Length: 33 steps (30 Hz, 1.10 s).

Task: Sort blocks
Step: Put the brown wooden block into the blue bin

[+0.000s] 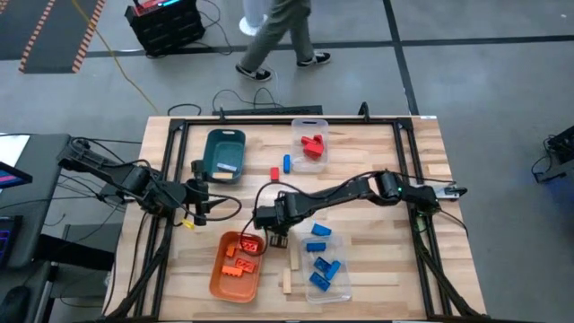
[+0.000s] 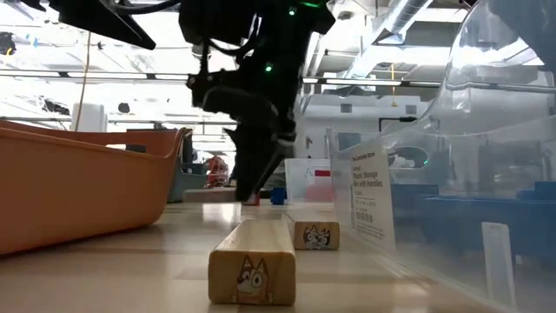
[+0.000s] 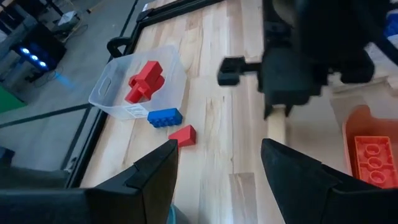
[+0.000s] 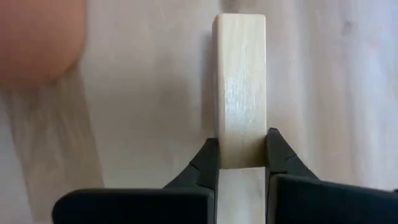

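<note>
Wooden block [image 4: 239,87] clamped in right gripper [image 4: 241,155] jaws, arm stretched low over table, left gripper [image 3: 217,168] jaws apart.

The desk [image 1: 421,179] carries two trays, one teal [image 1: 224,154] and one orange [image 1: 238,267], and two clear bins, one [image 1: 309,144] at the far side and one [image 1: 325,260] at the near side. Two dark arms reach over it, each with one claw: left [image 1: 199,199], right [image 1: 276,235]. The far bin holds one red brick cluster [image 1: 312,146]. Loose on the desk lie two blue bricks [image 1: 287,163] and one red brick [image 1: 274,173]. Perhaps four blue bricks [image 1: 323,266] sit in the near bin, and three wooden pieces [image 1: 289,269] show, though overlap blurs the count.
</note>
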Each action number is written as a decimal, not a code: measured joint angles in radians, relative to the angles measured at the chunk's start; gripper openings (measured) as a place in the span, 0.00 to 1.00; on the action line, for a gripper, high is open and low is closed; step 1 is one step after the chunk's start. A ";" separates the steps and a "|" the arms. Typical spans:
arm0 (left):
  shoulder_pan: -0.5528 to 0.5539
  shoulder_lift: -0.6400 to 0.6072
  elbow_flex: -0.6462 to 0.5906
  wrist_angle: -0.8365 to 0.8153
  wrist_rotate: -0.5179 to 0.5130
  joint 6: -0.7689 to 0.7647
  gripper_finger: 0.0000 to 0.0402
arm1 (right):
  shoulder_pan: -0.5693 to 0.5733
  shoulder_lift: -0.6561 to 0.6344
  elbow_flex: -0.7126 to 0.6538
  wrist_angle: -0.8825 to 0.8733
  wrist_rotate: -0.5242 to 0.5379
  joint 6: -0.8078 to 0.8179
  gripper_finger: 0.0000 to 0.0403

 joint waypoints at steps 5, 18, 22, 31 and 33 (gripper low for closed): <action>0.000 0.003 0.000 -0.003 0.043 -0.028 0.56 | -0.021 -0.013 0.002 -0.033 0.000 -0.013 0.10; 0.000 0.148 0.000 0.043 0.038 -0.097 0.56 | -0.039 -0.109 0.002 -0.076 0.089 -0.048 0.10; 0.003 0.190 0.000 0.089 0.015 -0.092 0.56 | -0.027 -0.166 0.002 -0.043 0.172 -0.070 0.10; 0.022 0.196 0.000 0.179 0.021 -0.074 0.56 | 0.030 -0.221 0.003 0.128 0.279 -0.168 0.10; 0.022 0.196 0.000 0.198 0.032 -0.071 0.56 | 0.031 -0.221 0.003 0.139 0.291 -0.176 0.10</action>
